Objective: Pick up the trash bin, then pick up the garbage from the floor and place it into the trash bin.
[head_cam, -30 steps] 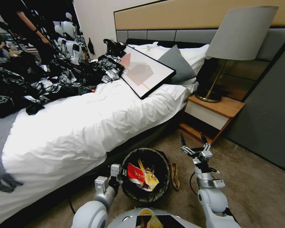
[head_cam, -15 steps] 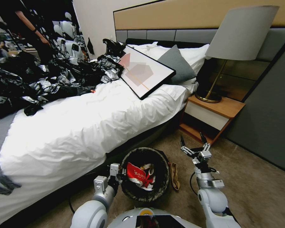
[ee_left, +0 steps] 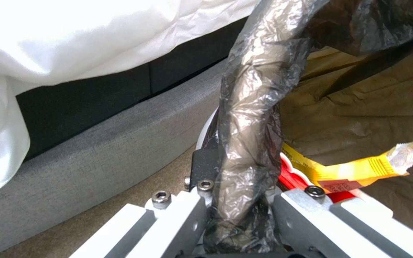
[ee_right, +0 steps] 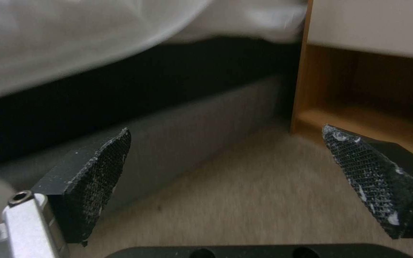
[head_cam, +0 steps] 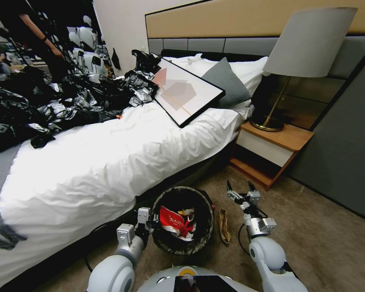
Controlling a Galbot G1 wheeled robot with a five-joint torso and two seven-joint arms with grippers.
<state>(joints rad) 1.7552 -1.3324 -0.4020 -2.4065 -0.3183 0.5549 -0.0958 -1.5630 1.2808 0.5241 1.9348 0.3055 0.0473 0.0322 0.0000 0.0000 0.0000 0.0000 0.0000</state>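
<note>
A wide bed [head_cam: 109, 162] under crumpled white linen lies beyond both grippers. Just right of the left gripper [head_cam: 150, 222], the small round trash bin [head_cam: 185, 245], lined with a wrinkled dark plastic bag, holds a red-and-white wrapper [head_cam: 171, 222] and a yellow snack wrapper [ee_left: 359, 168]. The left gripper is clamped on the bin's bag-covered rim. Between the bin and the right gripper [head_cam: 241, 187], a limp brown peel-like strip [head_cam: 223, 225] lies on the tan carpet [head_cam: 332, 243]. The right gripper's textured black pads [ee_right: 96, 172] are spread wide, holding nothing.
</note>
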